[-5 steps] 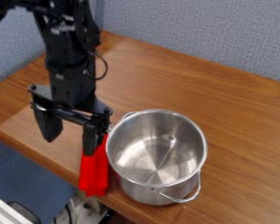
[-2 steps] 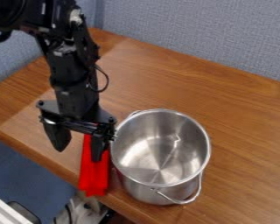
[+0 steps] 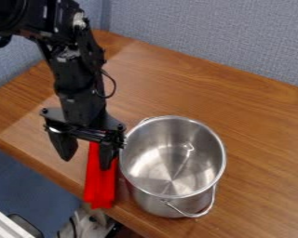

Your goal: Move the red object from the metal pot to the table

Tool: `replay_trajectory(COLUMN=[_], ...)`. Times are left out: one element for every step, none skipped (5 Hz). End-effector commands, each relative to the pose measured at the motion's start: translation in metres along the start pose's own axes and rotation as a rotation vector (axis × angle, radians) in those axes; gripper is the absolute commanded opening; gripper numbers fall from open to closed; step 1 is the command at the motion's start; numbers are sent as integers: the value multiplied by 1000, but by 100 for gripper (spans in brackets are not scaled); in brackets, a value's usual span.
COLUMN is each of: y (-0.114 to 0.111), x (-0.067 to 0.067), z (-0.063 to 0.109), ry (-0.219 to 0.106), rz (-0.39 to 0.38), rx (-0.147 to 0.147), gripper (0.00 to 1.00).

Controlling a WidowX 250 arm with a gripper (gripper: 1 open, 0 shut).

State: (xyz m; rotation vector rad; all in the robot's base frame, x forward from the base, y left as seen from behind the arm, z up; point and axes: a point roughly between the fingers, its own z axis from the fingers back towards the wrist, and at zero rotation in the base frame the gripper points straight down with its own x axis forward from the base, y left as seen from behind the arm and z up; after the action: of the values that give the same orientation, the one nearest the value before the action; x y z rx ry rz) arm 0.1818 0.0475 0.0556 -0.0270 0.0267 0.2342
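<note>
The red object (image 3: 100, 183) is a long narrow bright red bar lying on the table (image 3: 201, 88) at its near edge, just left of the metal pot (image 3: 171, 165). The pot is shiny, round and upright, with nothing showing inside it and its wire handle hanging at the front. My gripper (image 3: 85, 152) points straight down over the upper end of the red bar, open, with one dark finger on each side of it. The bar's top end is partly hidden behind the right finger. I cannot tell whether the fingers touch the bar.
The black arm (image 3: 67, 56) rises from the gripper toward the upper left. A blue-grey wall (image 3: 226, 33) runs behind the table. The table's front edge lies right under the red bar and the pot.
The gripper has sunk a little toward the table and shifted slightly right, closer to the pot. The red bar has stayed put, but the pot has shifted slightly right. The jaws remain open.
</note>
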Motion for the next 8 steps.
replay_trajectory(y=[1, 0, -1, -2, -3, -5, -5, -6], x=[2, 1, 1, 0, 0, 0, 1, 1], z=[3, 5, 6, 8, 11, 3, -1, 10], ry=[-18, -22, -27, -32, -37, -30, -23, -26], rz=[21, 27, 32, 35, 37, 49, 56, 48], rx=[-10, -15, -20, -24, -28, -19, -15, 8], gripper=[100, 100, 100, 100, 100, 0, 0, 0])
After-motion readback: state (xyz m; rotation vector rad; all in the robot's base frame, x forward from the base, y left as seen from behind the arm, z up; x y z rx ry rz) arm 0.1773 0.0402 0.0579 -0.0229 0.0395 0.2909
